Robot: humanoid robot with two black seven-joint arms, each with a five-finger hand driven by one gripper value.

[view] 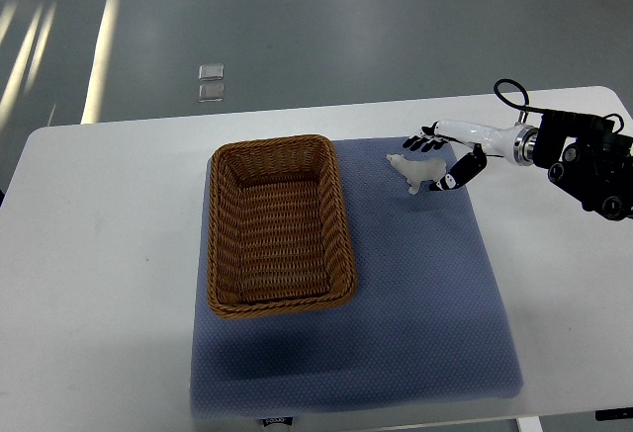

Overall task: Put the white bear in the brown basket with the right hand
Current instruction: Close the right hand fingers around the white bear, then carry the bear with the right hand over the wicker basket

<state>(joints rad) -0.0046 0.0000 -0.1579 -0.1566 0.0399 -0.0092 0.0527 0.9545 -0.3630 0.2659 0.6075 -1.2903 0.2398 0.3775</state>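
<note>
One right hand point(442, 160) cups the bear point(416, 171) loosely, fingers spread and not yet clenched, ready to grasp; basket point(280, 224) waits nearby.

A blue-grey cloth mat point(415, 303) covers the middle and near edge of the white tabletop point(99, 254), above a grey floor point(297, 27).

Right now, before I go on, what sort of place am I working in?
Probably a lab or test room, not a home: a plain white table on a bare grey floor, with only a blue mat, brown basket and white bear staged by the right hand.
</note>
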